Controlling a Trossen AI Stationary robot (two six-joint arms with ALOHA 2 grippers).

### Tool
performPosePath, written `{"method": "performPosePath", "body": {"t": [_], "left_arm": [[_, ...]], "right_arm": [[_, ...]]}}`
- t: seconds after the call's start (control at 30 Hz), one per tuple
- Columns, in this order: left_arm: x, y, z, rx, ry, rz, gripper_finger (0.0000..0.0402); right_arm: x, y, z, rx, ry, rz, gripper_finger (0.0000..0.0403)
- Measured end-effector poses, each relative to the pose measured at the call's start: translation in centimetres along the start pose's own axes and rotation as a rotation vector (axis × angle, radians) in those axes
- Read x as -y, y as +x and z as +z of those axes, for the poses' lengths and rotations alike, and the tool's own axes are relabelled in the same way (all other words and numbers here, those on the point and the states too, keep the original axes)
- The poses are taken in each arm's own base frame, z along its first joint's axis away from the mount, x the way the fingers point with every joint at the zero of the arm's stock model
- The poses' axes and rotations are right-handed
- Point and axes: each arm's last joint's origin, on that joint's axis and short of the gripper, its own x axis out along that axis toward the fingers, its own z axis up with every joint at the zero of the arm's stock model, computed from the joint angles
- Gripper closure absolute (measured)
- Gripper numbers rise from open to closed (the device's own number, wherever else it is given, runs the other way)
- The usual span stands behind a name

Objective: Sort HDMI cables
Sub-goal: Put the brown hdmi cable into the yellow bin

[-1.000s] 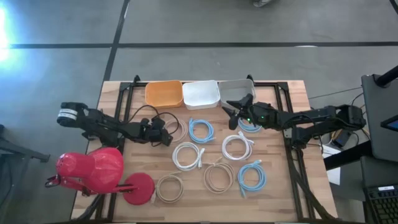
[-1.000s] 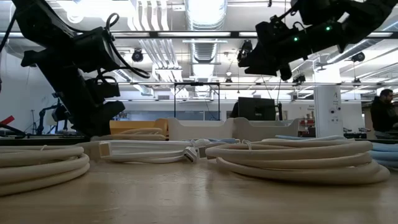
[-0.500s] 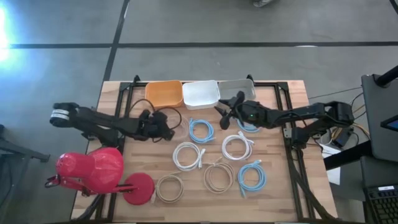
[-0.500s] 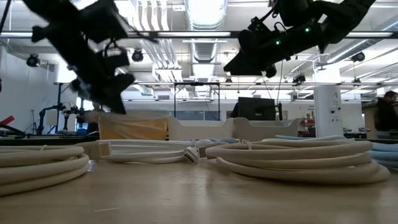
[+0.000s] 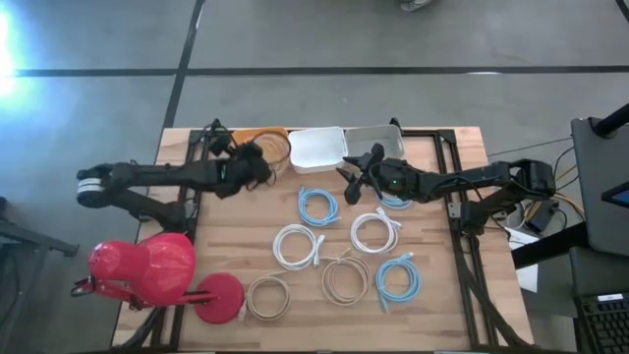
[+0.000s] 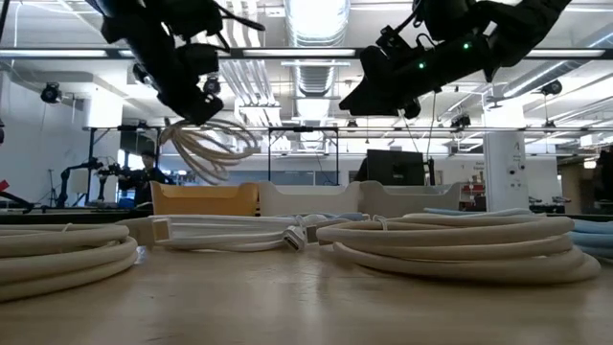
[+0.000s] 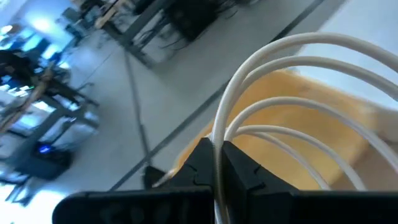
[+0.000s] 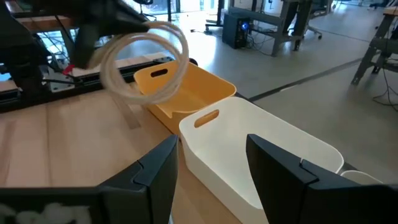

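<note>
Wooden table (image 5: 197, 251) at frame centre: one beige coil (image 6: 206, 146) is being held pinched in the left gripper (image 5: 257, 163) over the orange tub (image 6: 205, 198), upper left; the right gripper (image 5: 356, 175) is hanging spread, empty. Seven coils (image 5: 296, 245) are lying unsorted.

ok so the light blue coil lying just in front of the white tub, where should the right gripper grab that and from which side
Probably from straight above, pinching one side of the ring. The light blue coil lies flat on the table, a round loop with an open middle, so one finger can drop inside the ring and one outside. The arc nearest the right gripper, which hovers open just beside it, seems the easiest, and it is apart from the white coil.
</note>
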Motion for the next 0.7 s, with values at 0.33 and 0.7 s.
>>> {"method": "performPosePath", "body": {"t": [0.33, 0.7], "left_arm": [[-2.3, 4.7, 0.7, 0.037, 0.008, -0.101, 0.0394], [-2.7, 7.0, -1.2, 0.108, 0.1, -0.127, 0.0394]], "right_arm": [[0.0, 0.0, 0.0, -0.002, -0.019, 0.0, 0.022], [0.0, 0.0, -0.1, -0.003, -0.019, 0.0, 0.022]]}}
